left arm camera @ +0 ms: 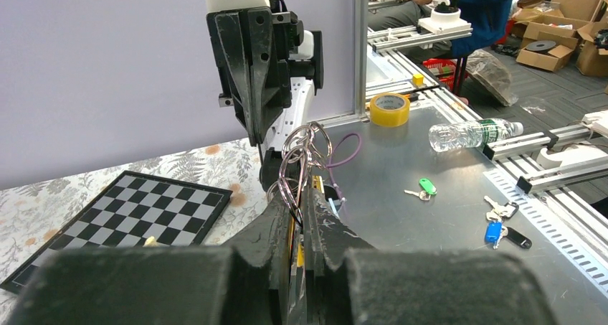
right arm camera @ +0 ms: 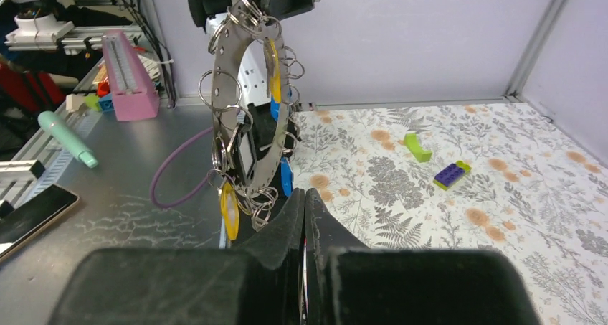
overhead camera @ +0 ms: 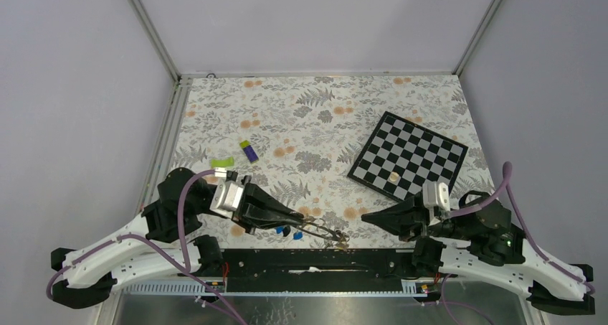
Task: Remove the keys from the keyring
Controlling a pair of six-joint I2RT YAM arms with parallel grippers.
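The left gripper (left arm camera: 300, 200) is clamped on the rim of the keyring (right arm camera: 229, 81), holding it upright over the near edge of the floral table (overhead camera: 301, 117). The keys (right arm camera: 229, 209), yellow, blue and black among them, hang from small rings around it. The right gripper (right arm camera: 305, 196) is pressed fully together just beside the keyring's lower rim; whether it nips anything I cannot tell. 1 chessboard (overhead camera: 409, 156) lies beyond.
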